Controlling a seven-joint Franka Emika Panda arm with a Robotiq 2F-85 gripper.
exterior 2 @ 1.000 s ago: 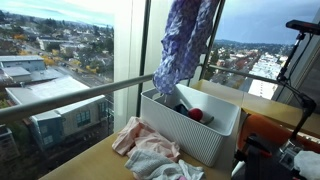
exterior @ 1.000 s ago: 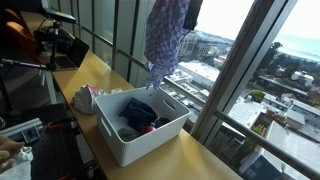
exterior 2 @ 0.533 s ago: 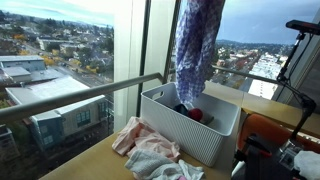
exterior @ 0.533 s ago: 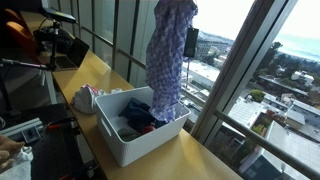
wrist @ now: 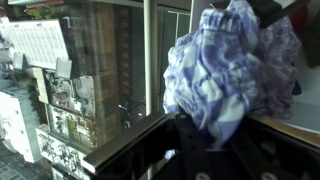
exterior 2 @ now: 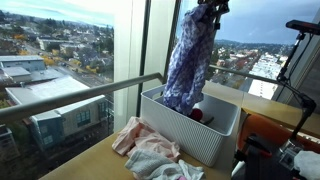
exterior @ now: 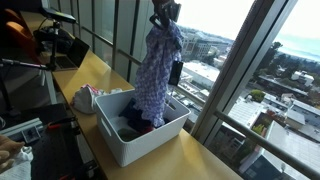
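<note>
A clothes pile [exterior 2: 150,150] lies lower centre on the surface [exterior 2: 85,165], just beside the bin [exterior 2: 205,135]. Right of it the cloth [exterior 2: 188,62] hangs, hem dipping inside the bin, clamped in the nearly closed pincer [exterior 2: 207,8] at the top. It is best held centred, clear of the rim.

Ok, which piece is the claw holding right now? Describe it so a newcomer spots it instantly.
Start at the big window wall, then find the white bin on the wooden counter beside it. Hanging from the claw above that bin is a blue-and-white patterned cloth, its lower end reaching the bin; unlike the pale pink pile beside the bin, it dangles.
</note>
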